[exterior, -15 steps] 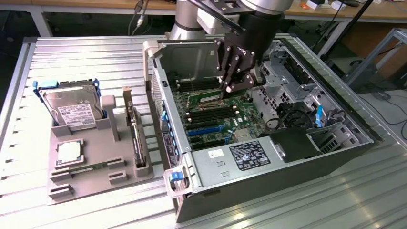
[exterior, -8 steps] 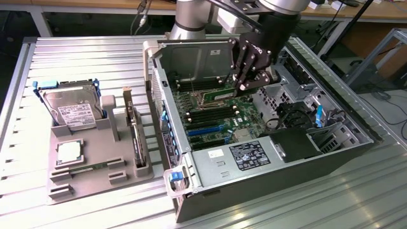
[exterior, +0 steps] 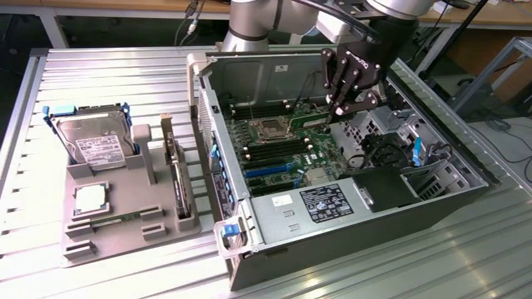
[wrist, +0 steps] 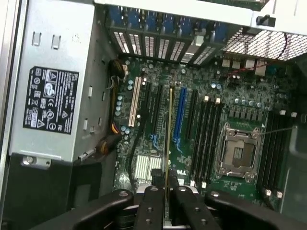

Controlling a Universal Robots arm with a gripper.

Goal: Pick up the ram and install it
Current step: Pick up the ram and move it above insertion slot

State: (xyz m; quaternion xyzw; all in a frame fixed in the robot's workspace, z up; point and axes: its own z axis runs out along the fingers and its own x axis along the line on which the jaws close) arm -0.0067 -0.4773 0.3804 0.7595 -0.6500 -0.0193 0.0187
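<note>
Ribbed metal table point(exterior: 108, 81), gripper point(wrist: 168, 188) holding ram point(exterior: 309, 116)

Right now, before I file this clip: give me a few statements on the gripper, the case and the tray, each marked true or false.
1. The gripper holds the ram above the motherboard inside the open case. True.
2. The hard drive lies inside the case. False: it stands on edge in the grey tray, at the exterior view's left of the case.
3. A square silver CPU chip lies flat on the tray. True.
4. A cooler covers the CPU socket. False: the socket is uncovered, with its metal frame in plain sight.
</note>
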